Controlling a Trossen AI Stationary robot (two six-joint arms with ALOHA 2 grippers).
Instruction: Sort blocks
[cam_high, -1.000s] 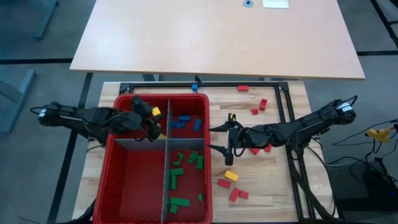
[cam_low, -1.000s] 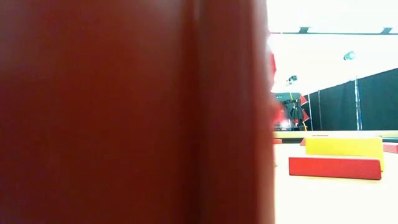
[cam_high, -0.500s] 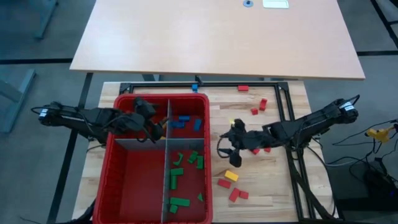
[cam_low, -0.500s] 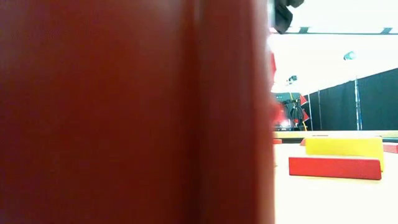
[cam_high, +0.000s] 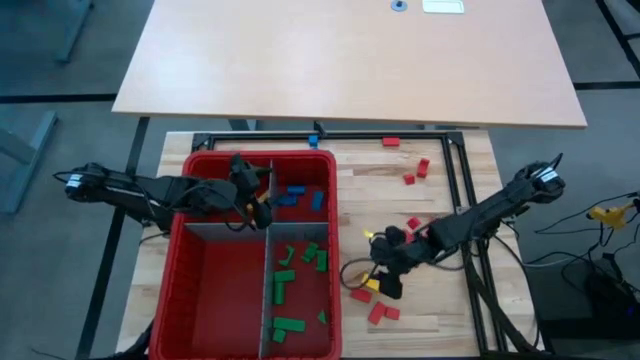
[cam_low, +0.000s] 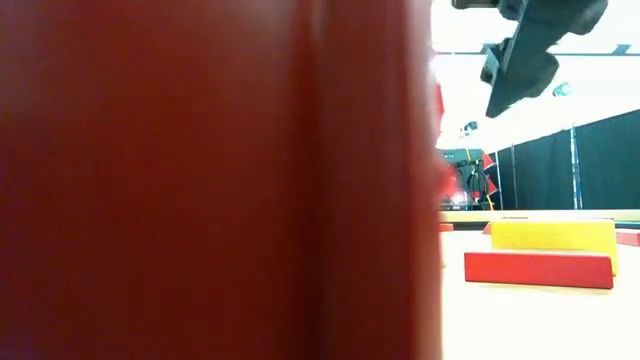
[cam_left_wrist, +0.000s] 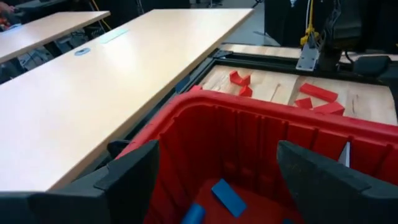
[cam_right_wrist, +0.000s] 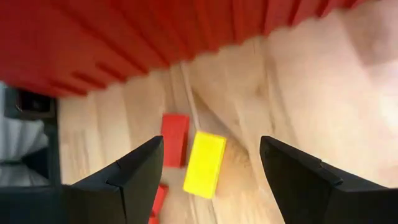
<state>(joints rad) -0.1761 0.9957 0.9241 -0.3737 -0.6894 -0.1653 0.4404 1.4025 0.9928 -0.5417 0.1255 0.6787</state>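
Bin (cam_high: 190, 290) is glossy ribbed red plastic. Table (cam_high: 430, 300) is bare wood planks with visible grain. Blocks (cam_right_wrist: 204, 164) look smooth and matt; fingers (cam_right_wrist: 140, 168) matt black.

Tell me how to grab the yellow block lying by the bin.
Come straight down with the right hand and pinch the yellow block across its two ends. It lies flat on the table, and a red block sits near one long side, so the ends look freer.

Blocks (cam_high: 298, 262) lie in the bin (cam_high: 190, 300); others (cam_high: 380, 312) beside it.
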